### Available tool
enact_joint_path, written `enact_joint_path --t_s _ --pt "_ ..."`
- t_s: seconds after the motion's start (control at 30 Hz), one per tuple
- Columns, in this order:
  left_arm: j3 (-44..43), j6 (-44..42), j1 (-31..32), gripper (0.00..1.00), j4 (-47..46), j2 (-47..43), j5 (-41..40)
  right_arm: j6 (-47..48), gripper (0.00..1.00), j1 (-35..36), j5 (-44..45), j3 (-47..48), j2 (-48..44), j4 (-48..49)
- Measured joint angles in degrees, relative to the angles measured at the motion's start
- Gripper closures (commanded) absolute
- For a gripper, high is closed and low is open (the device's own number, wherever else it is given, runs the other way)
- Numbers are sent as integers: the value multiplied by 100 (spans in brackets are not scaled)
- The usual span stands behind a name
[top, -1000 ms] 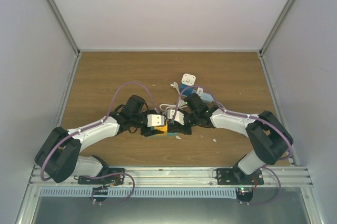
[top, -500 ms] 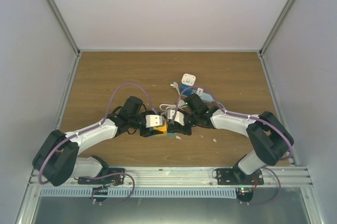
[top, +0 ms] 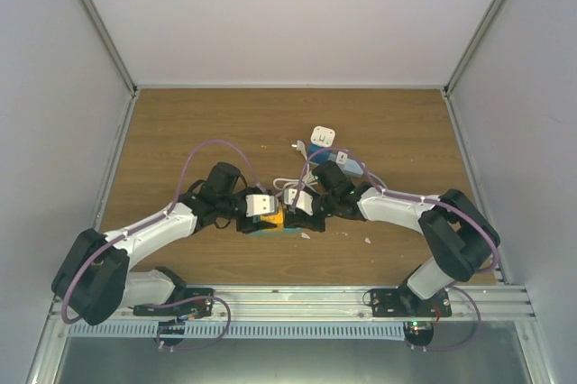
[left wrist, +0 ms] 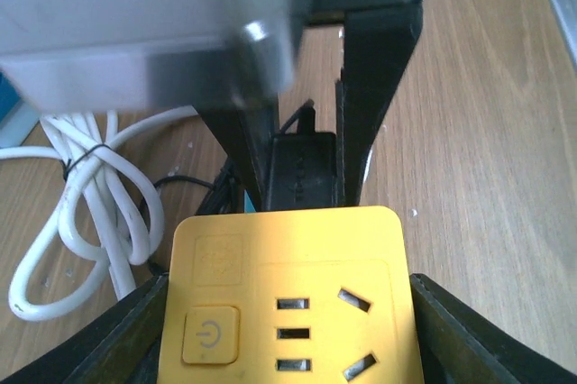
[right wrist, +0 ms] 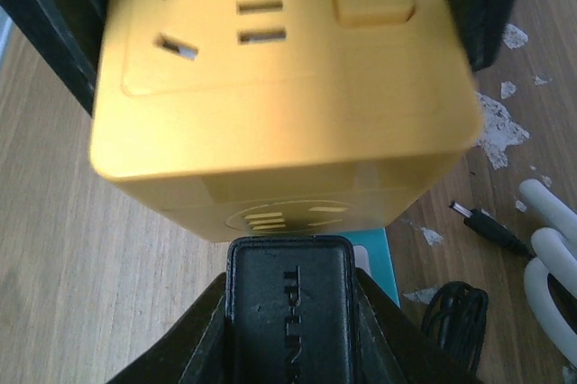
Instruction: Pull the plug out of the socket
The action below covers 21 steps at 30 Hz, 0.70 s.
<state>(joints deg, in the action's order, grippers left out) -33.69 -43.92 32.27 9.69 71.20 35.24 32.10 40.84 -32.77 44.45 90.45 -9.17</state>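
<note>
The yellow cube socket (top: 275, 219) sits mid-table, held between my left gripper's (top: 268, 219) black fingers (left wrist: 126, 330); its top face with slots and power button fills the left wrist view (left wrist: 288, 303). The black plug (right wrist: 288, 312) butts against the socket's side face (right wrist: 279, 68); its prongs are hidden. My right gripper (right wrist: 288, 289) is shut on the plug from both sides. It meets the socket from the right in the top view (top: 296, 208). The plug also shows behind the socket in the left wrist view (left wrist: 302, 168).
A coiled white cable (left wrist: 90, 213) lies beside the socket on the wooden table (top: 180, 141). A white adapter on a blue box (top: 322, 139) stands behind the grippers. A black barrel connector (right wrist: 478, 222) and thin black cord lie nearby. White walls enclose three sides.
Both grippers, with socket and plug between them, have shifted slightly to the left. The left arm's elbow has swung outward. Both grips are unchanged.
</note>
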Motion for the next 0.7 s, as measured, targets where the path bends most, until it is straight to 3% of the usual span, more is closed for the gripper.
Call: enact_joint_path --t_s 0.43,0.7 --pt "-404 227 -101 68 745 166 1104 -114 99 -42 407 61 4 26" --pt "-682 146 -1075 66 1530 -142 1495 -153 94 -42 402 81 2 4"
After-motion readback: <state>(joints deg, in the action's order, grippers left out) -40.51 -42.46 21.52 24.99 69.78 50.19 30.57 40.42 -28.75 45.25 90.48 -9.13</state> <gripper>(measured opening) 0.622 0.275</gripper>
